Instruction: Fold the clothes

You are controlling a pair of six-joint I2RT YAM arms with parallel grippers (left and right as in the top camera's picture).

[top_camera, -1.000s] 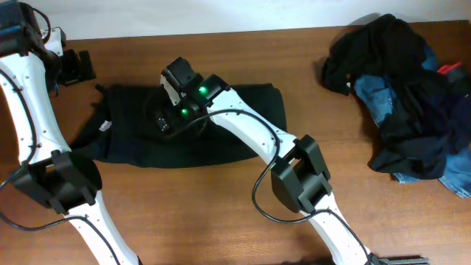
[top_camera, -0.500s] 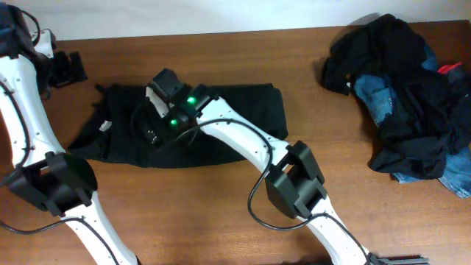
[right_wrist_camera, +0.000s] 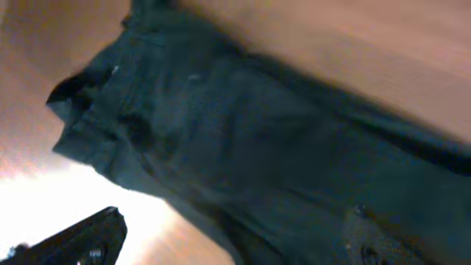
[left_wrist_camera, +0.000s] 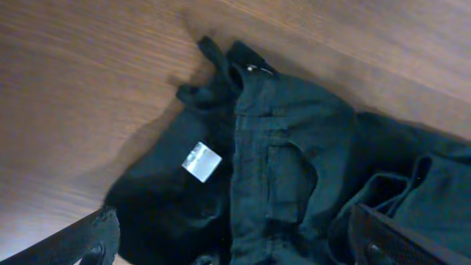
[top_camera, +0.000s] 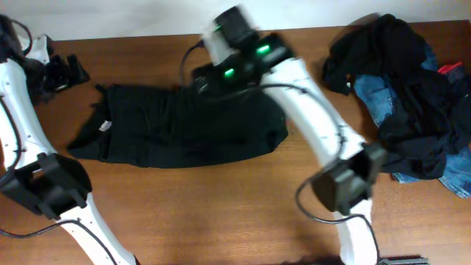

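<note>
Black trousers point(top_camera: 176, 132) lie flat on the table point(top_camera: 221, 213), folded into a long band. Their waist end has a white label point(left_wrist_camera: 202, 161) and points to the left arm's side.

The left gripper point(left_wrist_camera: 232, 221) hangs just off the waist end of the trousers, beyond their far corner. Its jaws stand wide apart with nothing between them. Its wrist camera looks down on the label, a belt loop and a back pocket point(left_wrist_camera: 291, 177).

The right gripper point(right_wrist_camera: 234, 217) is above the far edge of the trousers, near their middle. Its jaws are also spread wide and hold nothing. The fabric below it lies loose and untouched. The overhead view shows this arm blurred.

The rest of the clothes sit in a heap point(top_camera: 412, 110) well apart from the trousers, past their leg end near the table's edge. The heap is mostly black cloth, with blue jeans point(top_camera: 379, 99) showing through and a bit of red point(top_camera: 450, 68) at the side farthest from the trousers.
</note>
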